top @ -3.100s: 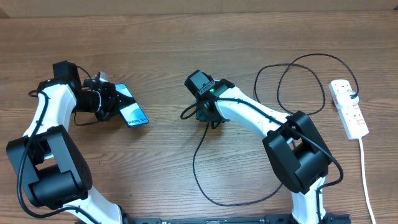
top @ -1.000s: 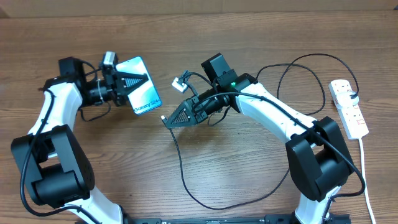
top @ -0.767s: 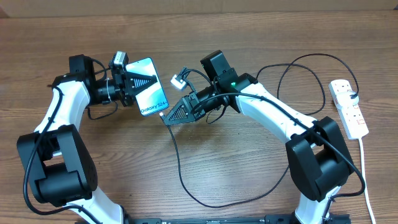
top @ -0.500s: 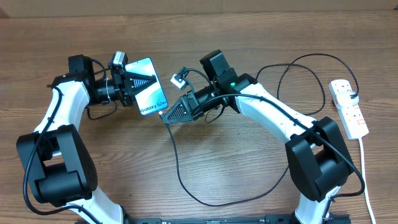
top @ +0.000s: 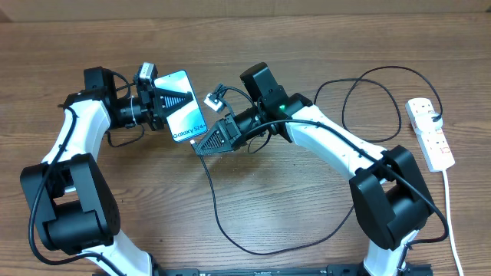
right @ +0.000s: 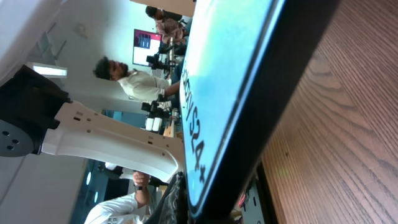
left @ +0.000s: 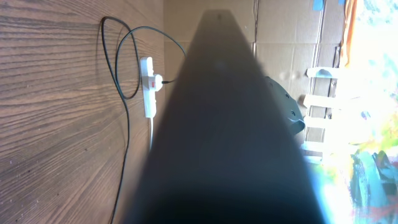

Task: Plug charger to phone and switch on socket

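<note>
My left gripper (top: pixel 167 100) is shut on the phone (top: pixel 186 115) and holds it above the table, blue screen up and the "Galaxy S24" end toward the right arm. My right gripper (top: pixel 201 146) is shut on the plug end of the charger cable (top: pixel 217 215), with its tip right at the phone's lower end. Whether the plug is in the port is hidden. In the right wrist view the phone (right: pixel 224 87) fills the frame close to the jaws. In the left wrist view the phone's dark back (left: pixel 236 137) blocks the fingers. The socket (top: pixel 430 134) lies at the far right and also shows in the left wrist view (left: pixel 147 87).
The black cable (top: pixel 368 84) loops across the table in front of the right arm and again behind it near the socket. The socket's thick white cord (top: pixel 453 222) runs to the front edge. Both arm bases stand at the front left (top: pixel 65 215) and front right (top: pixel 383 207).
The left arm lifted the phone off the table and turned it toward the right arm. The right gripper brought the plug leftward up to the phone's lower end.
</note>
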`<state>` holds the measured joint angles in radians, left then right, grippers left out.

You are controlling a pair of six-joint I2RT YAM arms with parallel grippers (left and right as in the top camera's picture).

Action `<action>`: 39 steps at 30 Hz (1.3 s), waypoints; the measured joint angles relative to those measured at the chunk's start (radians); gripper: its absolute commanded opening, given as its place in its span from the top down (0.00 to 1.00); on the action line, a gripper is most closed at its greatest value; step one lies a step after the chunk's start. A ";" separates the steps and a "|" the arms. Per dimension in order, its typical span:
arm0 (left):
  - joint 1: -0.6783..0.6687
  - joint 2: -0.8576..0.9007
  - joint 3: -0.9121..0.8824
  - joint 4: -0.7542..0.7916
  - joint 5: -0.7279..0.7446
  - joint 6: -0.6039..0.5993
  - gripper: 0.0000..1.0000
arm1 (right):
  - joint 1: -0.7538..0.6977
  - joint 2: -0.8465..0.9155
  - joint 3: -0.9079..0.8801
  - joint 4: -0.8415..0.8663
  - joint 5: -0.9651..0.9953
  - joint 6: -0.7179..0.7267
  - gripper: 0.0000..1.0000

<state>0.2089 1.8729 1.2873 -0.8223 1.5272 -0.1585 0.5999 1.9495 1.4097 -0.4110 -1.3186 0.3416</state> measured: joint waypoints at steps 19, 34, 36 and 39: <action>0.000 0.000 0.000 0.001 -0.001 0.000 0.96 | 0.000 0.000 0.000 0.042 0.026 0.048 0.96; 0.000 0.000 0.000 0.005 -0.002 0.000 0.96 | -0.017 0.000 0.000 0.029 0.024 0.050 0.96; 0.000 0.000 0.000 0.005 -0.002 0.000 0.96 | -0.017 0.000 0.000 0.030 0.024 0.051 0.96; 0.000 0.000 0.000 0.005 -0.002 0.000 0.96 | -0.017 0.000 0.000 0.034 0.024 0.064 0.96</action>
<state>0.2092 1.8729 1.2873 -0.8173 1.5257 -0.1585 0.5831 1.9495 1.4097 -0.3767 -1.2945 0.4061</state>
